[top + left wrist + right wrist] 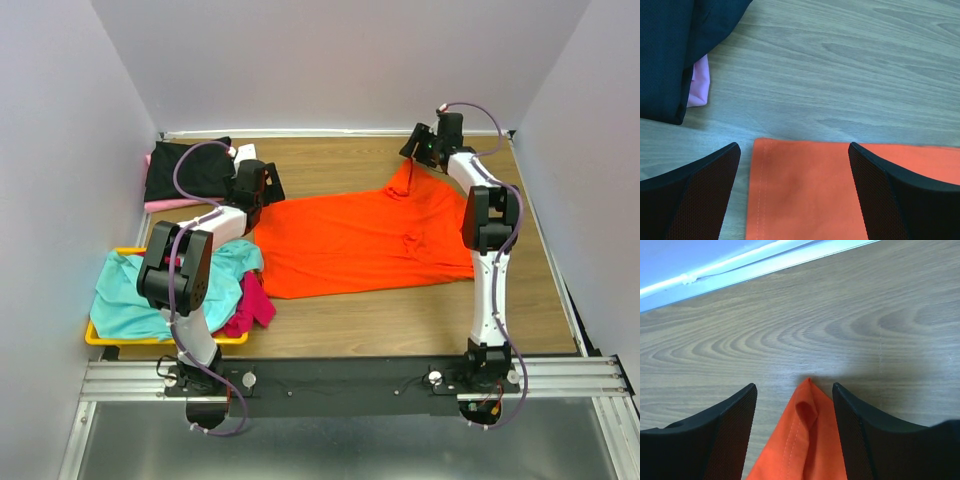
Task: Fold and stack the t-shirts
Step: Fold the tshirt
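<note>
A bright orange t-shirt lies spread flat on the wooden table. My left gripper hovers at its far-left corner, open. In the left wrist view the hemmed orange corner lies between the wide-apart fingers, untouched. My right gripper is at the shirt's far-right tip, open. There a bunched orange point stands between the fingers, close to the right one. A folded black t-shirt sits on a pale pink one at the back left.
A yellow tray at the near left holds a crumpled teal t-shirt and a magenta one. White walls close in the table's back and sides. A metal rail runs along the near edge.
</note>
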`<state>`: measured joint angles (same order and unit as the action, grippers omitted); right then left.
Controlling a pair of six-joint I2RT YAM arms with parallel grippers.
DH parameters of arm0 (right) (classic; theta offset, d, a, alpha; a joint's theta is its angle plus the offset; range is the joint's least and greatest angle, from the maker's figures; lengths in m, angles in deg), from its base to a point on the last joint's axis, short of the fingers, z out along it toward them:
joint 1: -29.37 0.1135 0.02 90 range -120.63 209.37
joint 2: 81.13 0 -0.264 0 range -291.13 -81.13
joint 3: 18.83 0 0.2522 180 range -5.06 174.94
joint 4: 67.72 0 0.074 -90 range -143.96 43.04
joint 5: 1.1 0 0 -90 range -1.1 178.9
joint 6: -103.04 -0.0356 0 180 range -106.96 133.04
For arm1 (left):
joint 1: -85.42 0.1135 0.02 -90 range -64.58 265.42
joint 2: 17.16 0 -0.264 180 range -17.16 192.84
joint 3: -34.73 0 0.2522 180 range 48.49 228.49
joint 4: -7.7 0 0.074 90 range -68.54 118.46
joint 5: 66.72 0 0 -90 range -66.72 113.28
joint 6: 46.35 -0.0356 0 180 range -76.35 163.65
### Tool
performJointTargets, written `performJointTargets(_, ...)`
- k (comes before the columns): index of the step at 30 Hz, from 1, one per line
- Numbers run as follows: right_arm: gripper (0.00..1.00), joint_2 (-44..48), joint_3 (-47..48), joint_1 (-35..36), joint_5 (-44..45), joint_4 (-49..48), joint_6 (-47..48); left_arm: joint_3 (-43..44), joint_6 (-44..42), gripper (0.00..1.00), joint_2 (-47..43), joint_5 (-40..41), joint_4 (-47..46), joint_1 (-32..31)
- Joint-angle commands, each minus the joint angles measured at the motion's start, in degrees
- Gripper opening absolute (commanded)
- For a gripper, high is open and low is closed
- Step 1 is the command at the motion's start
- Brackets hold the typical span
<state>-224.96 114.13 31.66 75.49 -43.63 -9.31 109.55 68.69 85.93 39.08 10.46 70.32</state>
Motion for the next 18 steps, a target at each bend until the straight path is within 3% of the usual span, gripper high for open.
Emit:
performJointTargets(1, 0.67, -2.7, 2.5, 0.5, -0.4, 2.2, 1.0, 1.1, -0.8, 0.96, 0.4, -0.8, 0.0, 0.4)
performJointTargets(8, 0.54, -3.7, 3.3, 0.6, 0.3, 3.2, 1.3, 1.0, -1.0, 0.96, 0.4, -1.0, 0.0, 0.6)
performJointTargets(14, 0.14, -2.2, 2.2, 0.6, 1.7, 3.3, 1.5, 1.0, -1.2, 0.96, 0.5, -0.8, 0.1, 0.7)
performJointTargets(18, 0.01, 0.2, -0.3, 0.5, 4.5, 3.3, 0.7, 2.5, -1.8, 0.96, 1.9, 0.0, 1.5, 0.9)
